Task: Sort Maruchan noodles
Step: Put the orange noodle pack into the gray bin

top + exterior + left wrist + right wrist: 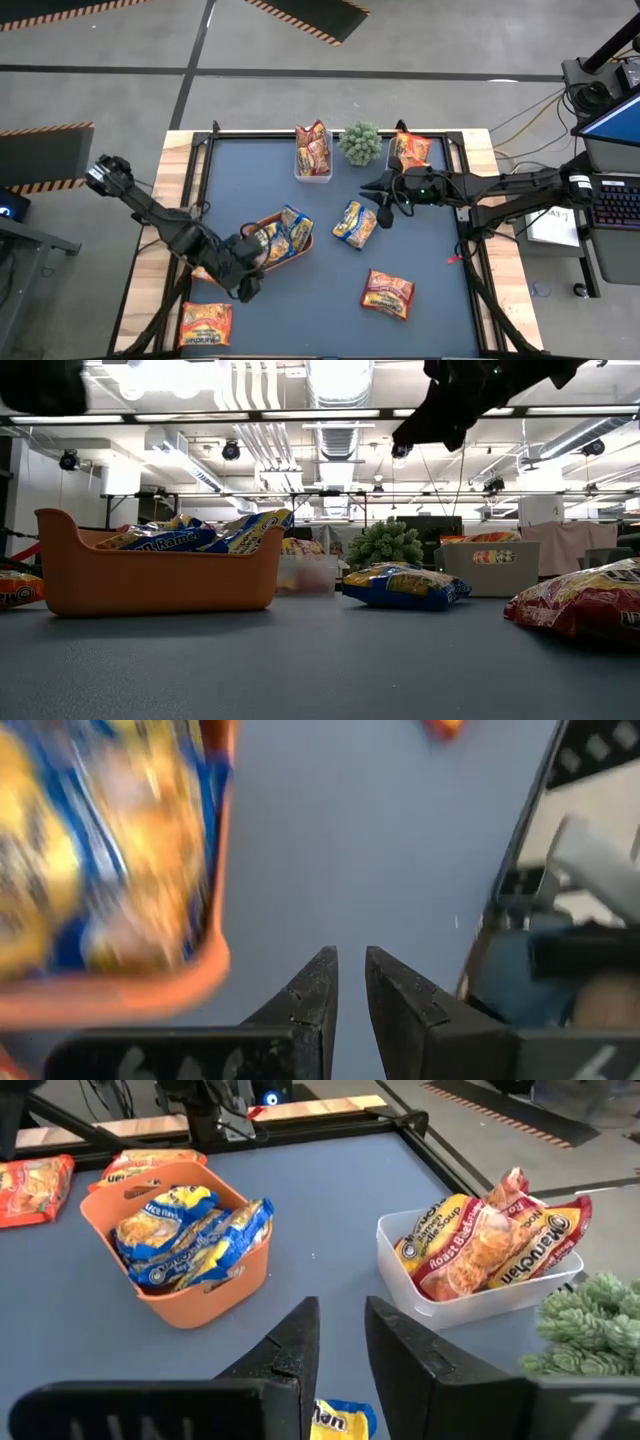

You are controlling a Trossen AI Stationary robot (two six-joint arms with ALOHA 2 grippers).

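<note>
We list, from the high view: a dark table (330, 300) bearing an orange tray (272, 252) at about 8 o'clock of centre, filled with yellow-and-blue packets (285, 232); a clear tub (313, 170) at 12 o'clock holding red-orange packets (314, 150); a second tub (412, 152) at 1 o'clock, also with packets; a small green plant (360, 143) between the tubs. Loose items: one yellow-and-blue packet (354, 224) near centre, one red-orange packet (388, 294) at 5 o'clock, one orange packet (205, 325) at 7 o'clock. The right gripper (385, 212) hangs just at 1 o'clock of the loose yellow-and-blue packet, which lies toward 7 o'clock from it, its long axis running roughly 1 to 7; we judge the right arm far the nearer for that pick. The left gripper (250, 290) sits at the tray's 7 o'clock edge. Low view: the tray (160, 575) at 9 o'clock, the loose yellow-and-blue packet (405, 585) lying flat at centre, the red-orange packet (585, 610) at 3 o'clock, the right arm overhead and clear of the table. Left wrist view: the left gripper (350, 982) has its fingers nearly together, pinching nothing, beside the tray rim (150, 990). Right wrist view: the right gripper (342, 1342) likewise narrow and empty, a corner of the yellow-and-blue packet (340, 1420) just beneath its tips, with tray (200, 1295) and tub (470, 1295) beyond.
</note>
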